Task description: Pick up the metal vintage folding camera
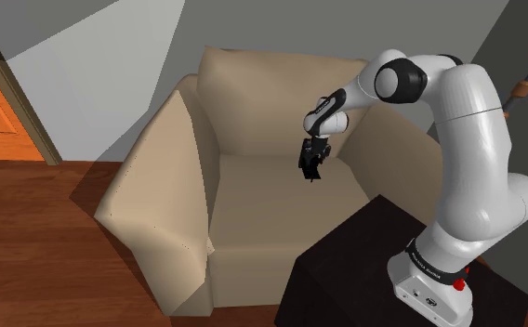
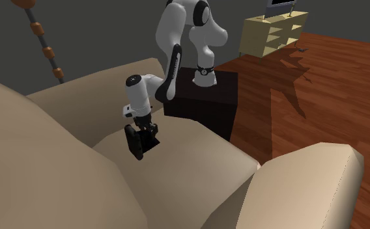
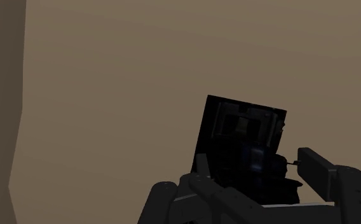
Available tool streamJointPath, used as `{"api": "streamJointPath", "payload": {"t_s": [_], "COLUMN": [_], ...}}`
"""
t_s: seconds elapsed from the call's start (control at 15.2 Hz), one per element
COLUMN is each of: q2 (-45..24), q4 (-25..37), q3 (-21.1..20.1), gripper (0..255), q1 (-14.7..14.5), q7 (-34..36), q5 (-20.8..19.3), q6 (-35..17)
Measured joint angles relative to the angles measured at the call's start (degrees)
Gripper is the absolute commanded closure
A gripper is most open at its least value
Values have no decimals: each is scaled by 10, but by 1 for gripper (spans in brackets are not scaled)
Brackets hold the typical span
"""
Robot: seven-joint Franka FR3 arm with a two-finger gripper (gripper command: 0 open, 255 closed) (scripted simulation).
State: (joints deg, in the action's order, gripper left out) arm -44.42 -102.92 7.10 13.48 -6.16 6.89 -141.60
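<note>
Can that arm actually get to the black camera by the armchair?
Most likely yes. The gripper seems to have its fingers clasped on the camera, just over the seat of the armchair. Nothing stands in between, and the chair's sides are well apart from it.

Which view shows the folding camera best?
Wrist view: the folding camera sits close up in the gripper, its dark face and inner parts visible. Shoulder and second exterior views show it as a small dark block under the hand, over the armchair seat.
</note>
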Motion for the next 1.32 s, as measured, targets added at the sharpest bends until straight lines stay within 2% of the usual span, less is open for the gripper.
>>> {"api": "streamJointPath", "payload": {"t_s": [0.33, 1.32], "q2": [2, 90], "q4": [1, -25], "q3": [0, 12], "gripper": [255, 255], "q1": [0, -10], "q7": [0, 7], "q5": [0, -12], "q6": [3, 65]}}
